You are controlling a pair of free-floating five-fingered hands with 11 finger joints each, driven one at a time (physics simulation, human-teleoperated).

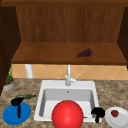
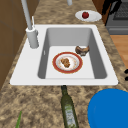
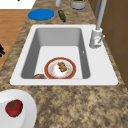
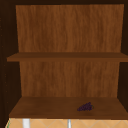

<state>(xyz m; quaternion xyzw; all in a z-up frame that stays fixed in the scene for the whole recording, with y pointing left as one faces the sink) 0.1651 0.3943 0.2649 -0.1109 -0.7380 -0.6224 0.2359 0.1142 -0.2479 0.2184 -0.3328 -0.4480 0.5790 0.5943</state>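
Two black hands hang at the sink's front edge.

At eight o'clock, the left hand (image 1: 17,102) hovers with fingers curled, empty, over a flat blue plate (image 1: 17,114) beside a dark glass bottle (image 2: 68,110) whose neck points at the white sink (image 1: 50,85). Inside, a red-rimmed plate (image 2: 67,62) holds brown food. At four o'clock, the right hand (image 1: 98,113), curled empty, nears a white plate (image 1: 120,120) holding a tomato (image 1: 114,113).
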